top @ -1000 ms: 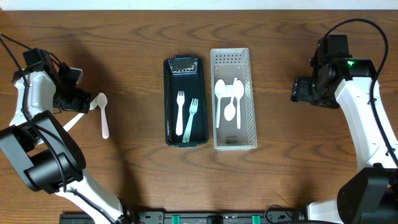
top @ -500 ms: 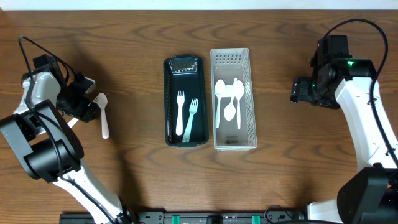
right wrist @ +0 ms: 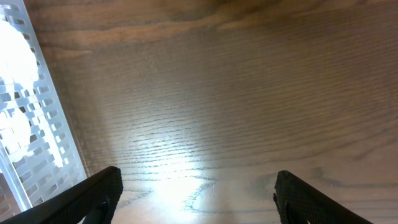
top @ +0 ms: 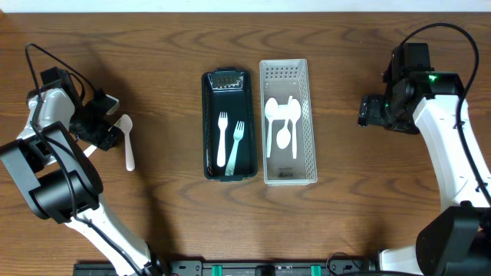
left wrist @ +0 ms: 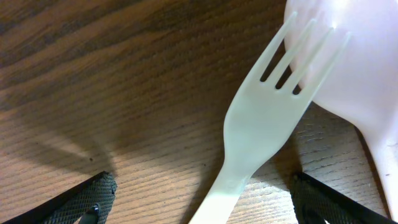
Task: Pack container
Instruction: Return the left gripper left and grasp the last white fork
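Observation:
A white plastic fork (left wrist: 264,121) lies on the wooden table with its tines against the bowl of a white spoon (left wrist: 364,74). My left gripper (left wrist: 202,193) is open, its fingers either side of the fork's handle and low over the table. In the overhead view the left gripper (top: 106,132) covers most of the fork (top: 88,149), and the spoon (top: 129,147) lies just to its right. A dark green container (top: 209,146) holds two forks. A white perforated container (top: 307,130) holds several spoons. My right gripper (top: 367,112) is open and empty.
The two containers stand side by side at the table's centre. The right wrist view shows bare wood between the right gripper's fingers (right wrist: 196,186), with the white container's wall (right wrist: 37,118) at the far left. The right arm hovers right of the containers.
My left arm has swung in and turned, bringing its gripper down over the fork beside the spoon. The right arm has not moved.

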Controlling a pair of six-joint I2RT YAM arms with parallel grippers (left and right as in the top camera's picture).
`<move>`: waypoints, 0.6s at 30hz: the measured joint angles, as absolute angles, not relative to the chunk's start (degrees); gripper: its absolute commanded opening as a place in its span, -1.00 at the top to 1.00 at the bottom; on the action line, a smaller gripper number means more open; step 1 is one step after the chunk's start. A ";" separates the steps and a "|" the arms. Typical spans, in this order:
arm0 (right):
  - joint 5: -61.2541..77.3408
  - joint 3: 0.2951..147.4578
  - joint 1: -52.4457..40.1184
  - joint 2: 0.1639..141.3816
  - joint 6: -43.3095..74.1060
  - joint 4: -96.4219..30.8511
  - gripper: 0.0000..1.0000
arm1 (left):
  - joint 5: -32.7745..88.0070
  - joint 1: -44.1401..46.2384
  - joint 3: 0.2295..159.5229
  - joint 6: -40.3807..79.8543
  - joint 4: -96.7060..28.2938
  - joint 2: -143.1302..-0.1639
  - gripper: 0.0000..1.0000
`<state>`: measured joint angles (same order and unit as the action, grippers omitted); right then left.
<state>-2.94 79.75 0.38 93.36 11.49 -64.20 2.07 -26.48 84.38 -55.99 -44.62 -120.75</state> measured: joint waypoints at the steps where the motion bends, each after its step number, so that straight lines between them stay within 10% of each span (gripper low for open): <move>1: -2.94 79.75 0.38 93.36 11.49 -64.34 -0.65 | 2.17 -26.50 84.44 -55.99 -44.66 -120.77 -0.83; 18: -2.94 79.75 0.38 93.36 11.49 -65.10 -0.68 | 3.20 -26.52 84.51 -56.84 -43.97 -121.03 0.29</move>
